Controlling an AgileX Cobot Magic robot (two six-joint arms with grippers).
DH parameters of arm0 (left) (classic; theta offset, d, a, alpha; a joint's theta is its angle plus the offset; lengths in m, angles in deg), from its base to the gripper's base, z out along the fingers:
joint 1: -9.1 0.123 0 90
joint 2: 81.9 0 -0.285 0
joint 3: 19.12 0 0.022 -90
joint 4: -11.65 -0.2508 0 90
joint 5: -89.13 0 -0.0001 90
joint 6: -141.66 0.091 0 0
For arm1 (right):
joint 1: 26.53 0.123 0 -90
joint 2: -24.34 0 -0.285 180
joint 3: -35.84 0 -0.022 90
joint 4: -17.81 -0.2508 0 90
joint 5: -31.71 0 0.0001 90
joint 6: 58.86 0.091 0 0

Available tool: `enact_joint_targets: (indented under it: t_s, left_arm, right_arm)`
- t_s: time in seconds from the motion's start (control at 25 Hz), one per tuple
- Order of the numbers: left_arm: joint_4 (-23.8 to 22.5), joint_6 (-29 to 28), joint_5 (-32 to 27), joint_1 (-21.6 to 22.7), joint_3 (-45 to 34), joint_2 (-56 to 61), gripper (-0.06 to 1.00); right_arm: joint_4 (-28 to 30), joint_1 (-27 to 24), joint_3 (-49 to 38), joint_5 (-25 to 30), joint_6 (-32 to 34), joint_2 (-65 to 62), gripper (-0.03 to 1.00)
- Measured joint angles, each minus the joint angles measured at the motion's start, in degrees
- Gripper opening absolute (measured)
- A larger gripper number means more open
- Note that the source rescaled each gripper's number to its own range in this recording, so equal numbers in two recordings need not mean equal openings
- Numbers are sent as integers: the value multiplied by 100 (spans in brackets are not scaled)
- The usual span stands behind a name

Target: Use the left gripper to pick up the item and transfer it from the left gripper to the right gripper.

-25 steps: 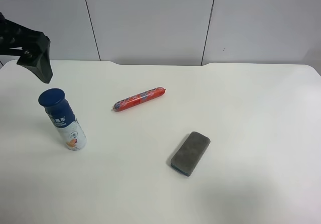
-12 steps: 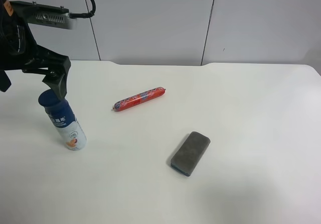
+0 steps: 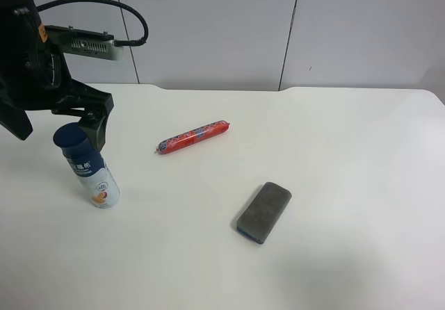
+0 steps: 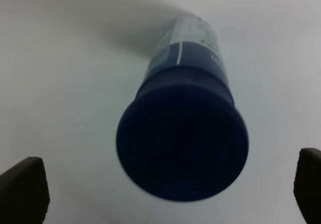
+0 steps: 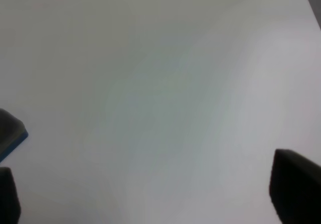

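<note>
Two stages of the job are not yet done, the pickup and the handover, as the left gripper hangs over the item. The item is a small bottle standing upright on the white counter, near the edge at the exterior high view's left. The black fingers stand wide apart, one on each side of the bottle's cap, with bare counter showing between each finger and the cap. Nothing is gripped. Whether the tips are level with the cap or above it cannot be told from these angles.

Judging by this, the approach looks nearly finished. The closing of the fingers, the lift and the transfer are all left to do.

The right gripper is out of the high camera's sight. Its own camera shows its fingers also spread and empty over plain counter, with a corner of the grey eraser block at the margin of that picture.

The bottle is white plastic with a wide dark-blue cap that flares out past the neck. A blue-and-white label with Chinese lettering wraps the body, and there is an orange picture near the base. From directly above, the round cap hides most of the body.

A red sausage stick lies toward the middle of the counter, well apart from the bottle. The eraser block lies beyond it, farther from the bottle.
</note>
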Motion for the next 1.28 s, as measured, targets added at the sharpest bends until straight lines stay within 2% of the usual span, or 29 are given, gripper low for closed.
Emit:
enact_joint_targets:
  t_s: [0.48,1.0,1.28]
  left_arm:
    - [7,45,476,0,4,-353,100]
    - [-61,45,652,0,4,-480,100]
    - [106,45,946,0,-319,-504,100]
  right_arm:
    - [0,0,0,0,0,0,99]
    - [0,0,0,0,0,0,99]
    - [0,0,0,0,0,0,99]
